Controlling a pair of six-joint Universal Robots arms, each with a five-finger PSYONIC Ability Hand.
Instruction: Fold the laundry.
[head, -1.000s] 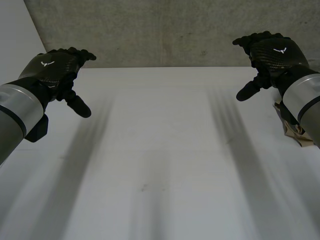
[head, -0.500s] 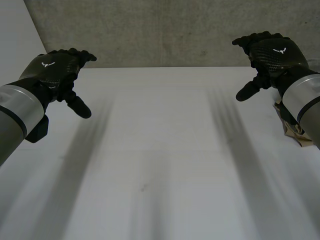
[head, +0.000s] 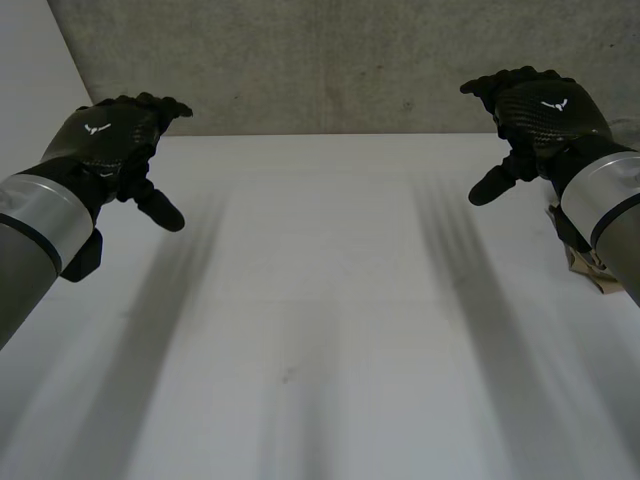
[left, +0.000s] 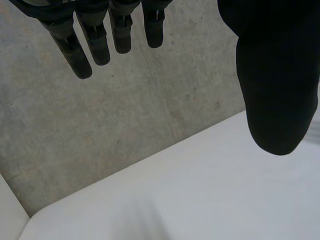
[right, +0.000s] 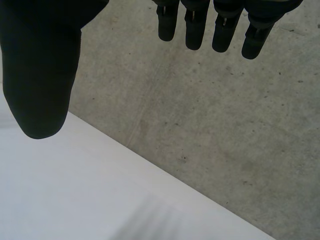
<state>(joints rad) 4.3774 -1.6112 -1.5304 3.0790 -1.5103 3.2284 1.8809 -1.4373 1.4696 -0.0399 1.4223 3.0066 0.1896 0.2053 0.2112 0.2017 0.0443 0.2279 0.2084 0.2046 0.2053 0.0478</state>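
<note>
My left hand (head: 108, 140) hovers above the far left part of the white table (head: 310, 300), open, thumb stuck out toward the middle. In the left wrist view its fingers (left: 95, 40) hang straight and its thumb (left: 277, 90) stands apart, nothing between them. My right hand (head: 540, 115) hovers above the far right part of the table, open in the same way. In the right wrist view its fingers (right: 210, 25) and thumb (right: 42, 75) hold nothing. A small piece of beige cloth (head: 585, 265) lies at the table's right edge, mostly hidden behind my right forearm.
A grey concrete floor shows beyond the table's far edge (head: 320, 135). The table's left edge runs beside my left arm, with a pale surface (head: 30, 70) beyond it.
Both hands have drifted very slightly; the right hand moved a little to the left. Nothing was taken or let go.
</note>
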